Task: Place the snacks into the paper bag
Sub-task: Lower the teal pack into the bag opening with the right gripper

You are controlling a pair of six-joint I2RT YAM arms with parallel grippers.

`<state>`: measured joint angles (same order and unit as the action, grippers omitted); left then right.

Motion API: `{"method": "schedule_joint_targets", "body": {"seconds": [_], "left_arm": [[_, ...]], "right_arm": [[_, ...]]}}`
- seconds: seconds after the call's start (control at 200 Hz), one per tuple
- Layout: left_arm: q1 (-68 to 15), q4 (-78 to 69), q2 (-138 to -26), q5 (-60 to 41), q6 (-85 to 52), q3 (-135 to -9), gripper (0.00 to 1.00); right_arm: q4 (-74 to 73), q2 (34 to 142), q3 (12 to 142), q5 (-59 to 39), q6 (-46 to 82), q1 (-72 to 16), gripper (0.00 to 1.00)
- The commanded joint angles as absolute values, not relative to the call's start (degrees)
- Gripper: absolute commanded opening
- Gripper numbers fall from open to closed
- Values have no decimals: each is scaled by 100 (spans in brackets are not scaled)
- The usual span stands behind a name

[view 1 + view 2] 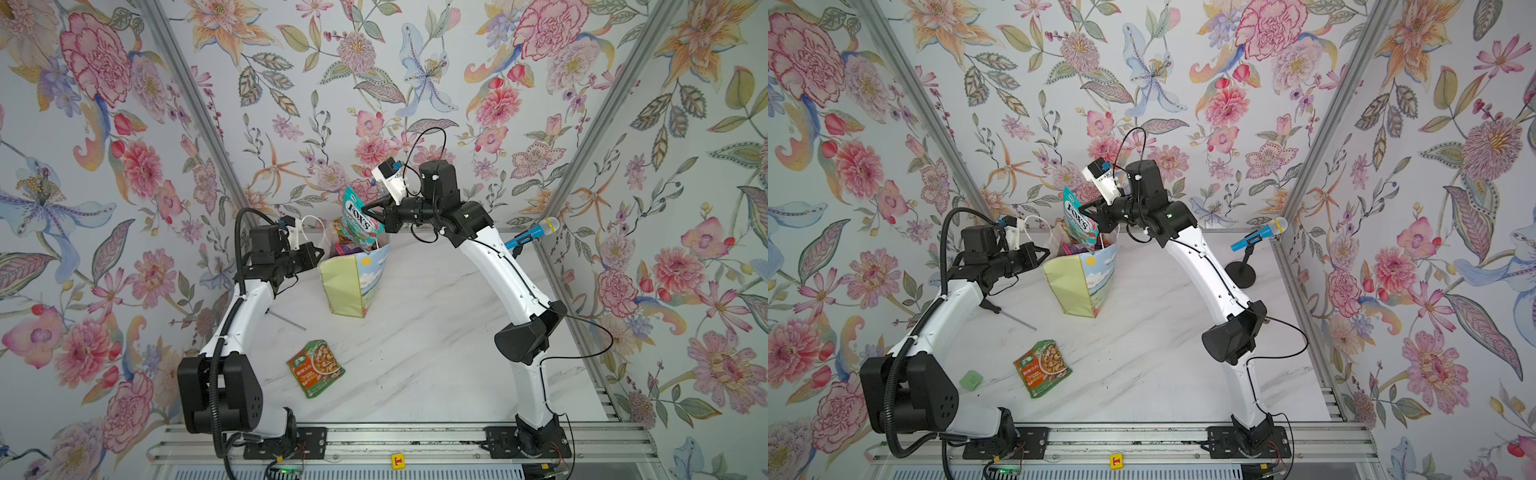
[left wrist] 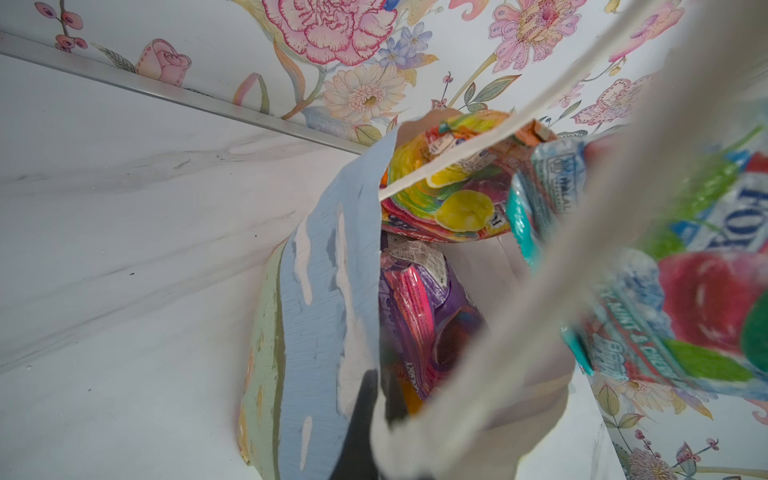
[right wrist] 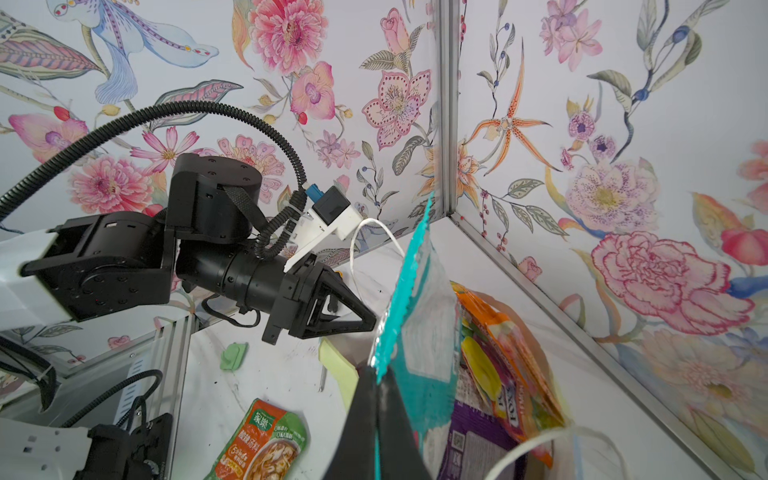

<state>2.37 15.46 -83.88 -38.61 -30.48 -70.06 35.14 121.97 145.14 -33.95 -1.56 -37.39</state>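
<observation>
The paper bag (image 1: 351,286) (image 1: 1077,286) stands upright at the back of the white table, with several snacks inside. The left wrist view shows an orange packet (image 2: 449,187) and a purple one (image 2: 424,307) in it. My left gripper (image 1: 321,252) (image 2: 380,378) is shut on the bag's rim by a white rope handle (image 2: 478,365). My right gripper (image 1: 368,210) (image 3: 376,372) is shut on the edge of a teal FOX'S packet (image 1: 357,226) (image 1: 1079,224) (image 3: 419,332), which hangs with its lower end in the bag's mouth. A green-orange pouch (image 1: 316,368) (image 1: 1042,368) (image 3: 262,444) lies flat on the table in front.
A blue microphone (image 1: 532,232) (image 1: 1260,235) on a round black stand is at the back right. A screwdriver (image 1: 286,322) (image 1: 1009,313) lies by the left arm. A small green square (image 1: 971,380) (image 3: 233,355) sits at front left. Floral walls close in three sides.
</observation>
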Motion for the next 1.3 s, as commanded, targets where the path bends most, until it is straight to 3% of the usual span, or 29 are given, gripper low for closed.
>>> {"method": "schedule_joint_targets", "body": {"seconds": [0.0,0.736,1.101,1.296], "left_arm": [[303,1580,-8339,-3854,-3003,-7134,0],[307,1670,-8330,-3779,-2993,-7166,0],[310,1723,-8312,-3771,-2934,-7165,0],[316,1720,-8323,-3779,-2934,-7184,0]], "right_arm": [[3433,12371,14829,-3520,-609,-3743,0],[1653,13042,15274,-4644,-308,-3313,0],[2547,13175,15167,-4518,-933,-3252,0],[3280,13140,15069,-3588,-1815,-3326,0]]}}
